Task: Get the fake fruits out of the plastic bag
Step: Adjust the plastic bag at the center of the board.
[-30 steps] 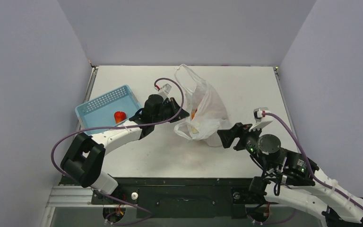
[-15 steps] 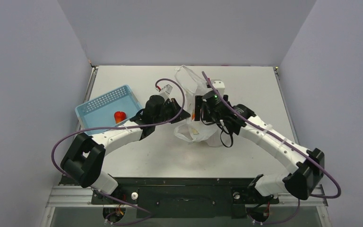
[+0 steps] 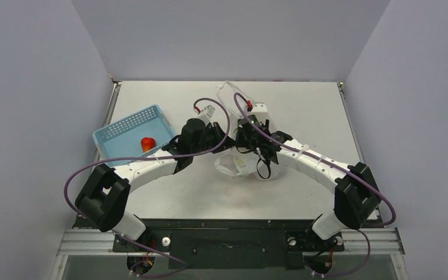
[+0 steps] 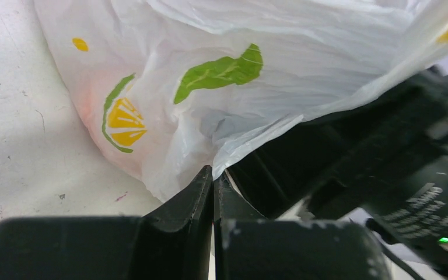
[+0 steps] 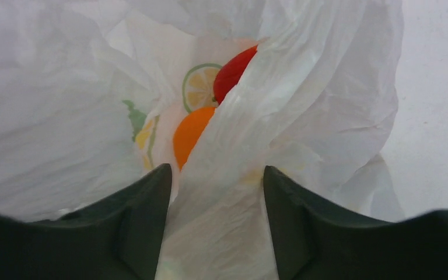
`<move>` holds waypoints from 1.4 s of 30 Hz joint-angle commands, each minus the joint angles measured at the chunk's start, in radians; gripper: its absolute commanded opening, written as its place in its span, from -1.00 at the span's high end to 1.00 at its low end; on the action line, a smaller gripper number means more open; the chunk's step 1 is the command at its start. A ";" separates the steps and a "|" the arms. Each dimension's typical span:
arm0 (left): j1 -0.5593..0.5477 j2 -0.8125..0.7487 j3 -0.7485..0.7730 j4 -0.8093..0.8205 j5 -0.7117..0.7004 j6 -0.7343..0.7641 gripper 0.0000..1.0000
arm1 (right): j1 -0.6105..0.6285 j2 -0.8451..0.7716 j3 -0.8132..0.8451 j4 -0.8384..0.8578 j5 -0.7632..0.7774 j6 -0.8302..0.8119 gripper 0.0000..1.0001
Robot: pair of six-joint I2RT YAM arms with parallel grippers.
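The plastic bag (image 3: 240,166) lies crumpled at mid-table, one handle loop raised behind it. My left gripper (image 3: 226,140) is shut on the bag's left edge; in its wrist view the fingertips (image 4: 205,178) pinch the white film of the bag (image 4: 210,70). My right gripper (image 3: 241,135) reaches into the bag mouth from the right and is open (image 5: 214,178), with a fold of the bag (image 5: 303,105) lying loose between its fingers. Past that fold, inside the bag, show a round orange (image 5: 189,137) and a red fruit piece (image 5: 233,71). Other fake fruits are hidden.
A blue perforated basket (image 3: 122,129) stands at the left of the table with one red fruit (image 3: 147,143) in it. The right arm's black wrist (image 4: 356,151) sits close beside my left fingers. Purple cables loop over both arms. Grey walls enclose the white table (image 3: 309,105).
The right arm swung in from the near right and now has its gripper in the bag mouth, pressing the bag lower. The left gripper kept its hold on the bag edge.
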 commanded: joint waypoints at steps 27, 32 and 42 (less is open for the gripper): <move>0.258 0.190 0.376 0.083 0.272 -0.095 1.00 | -0.567 -0.401 0.011 0.031 -0.531 -0.003 1.00; 0.267 0.195 0.292 0.132 0.330 -0.089 1.00 | -0.490 -0.437 -0.127 0.014 -0.523 -0.015 0.85; 0.267 0.134 0.108 0.189 0.364 -0.090 1.00 | -0.223 -0.471 -0.013 -0.235 -0.226 -0.160 -0.63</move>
